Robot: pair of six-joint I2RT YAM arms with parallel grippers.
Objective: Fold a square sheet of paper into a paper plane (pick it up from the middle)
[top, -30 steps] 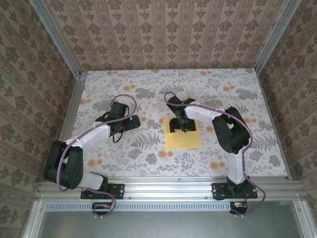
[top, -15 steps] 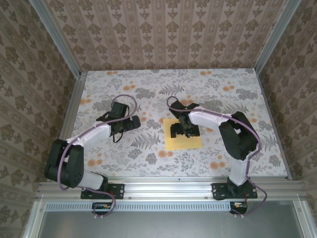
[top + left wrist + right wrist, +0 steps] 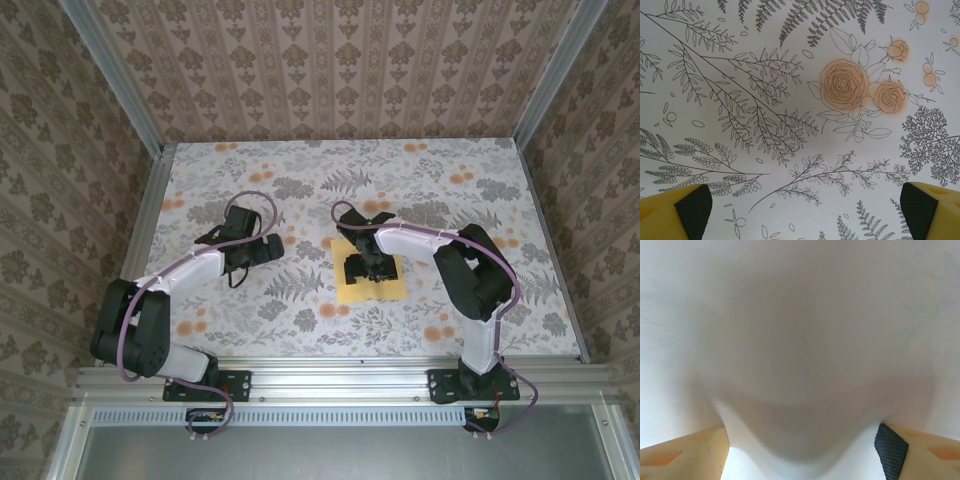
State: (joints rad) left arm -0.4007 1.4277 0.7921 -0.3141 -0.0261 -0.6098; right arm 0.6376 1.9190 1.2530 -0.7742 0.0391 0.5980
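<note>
Watching the square sheet of paper (image 3: 372,296), I see it lying near the middle of the table (image 3: 300,180), slightly toward the near edge. My right gripper (image 3: 366,270) sits on it there, fingers (image 3: 690,452) spread fairly wide. My left gripper (image 3: 268,248) hovers over the table's left half, jaws fully apart, holding nothing.

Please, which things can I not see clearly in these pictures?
- Top view: the middle of the square sheet of paper is hidden under the right tool.
- Right wrist view: a pale blur lies close to the lens, so it is unclear whether the tool holds paper.
- Left wrist view: the fingers of the left tool are cut off by the bottom edge.
</note>
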